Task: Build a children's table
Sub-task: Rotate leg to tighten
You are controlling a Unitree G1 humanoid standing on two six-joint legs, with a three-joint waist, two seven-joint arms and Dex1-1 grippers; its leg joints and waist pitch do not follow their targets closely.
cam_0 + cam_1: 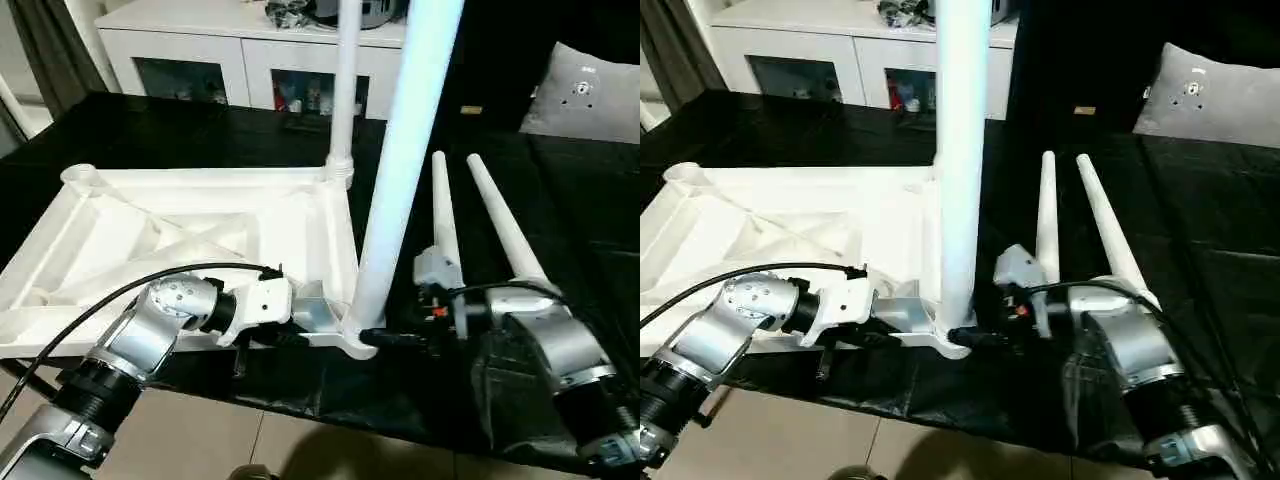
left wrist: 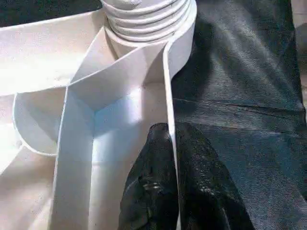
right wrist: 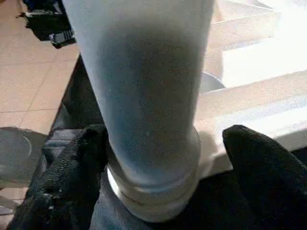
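Note:
The white table top (image 1: 120,240) lies upside down on the black-covered surface, ribbed underside up. One leg (image 1: 345,90) stands upright in its far right corner socket. A second leg (image 1: 400,170) stands in the near right socket. Two loose legs (image 1: 443,215) (image 1: 505,225) lie side by side to the right. My left gripper (image 2: 171,134) is shut on the top's near rim wall, close to that near right socket. My right gripper (image 3: 163,143) is open, with one finger (image 3: 72,177) against the standing leg's base and the other finger (image 3: 259,167) a little away from it.
A white cabinet with glass doors (image 1: 200,50) stands behind the work surface. A grey cushion (image 1: 585,90) rests at the back right. The surface's near edge (image 1: 300,410) drops to tiled floor just below my forearms.

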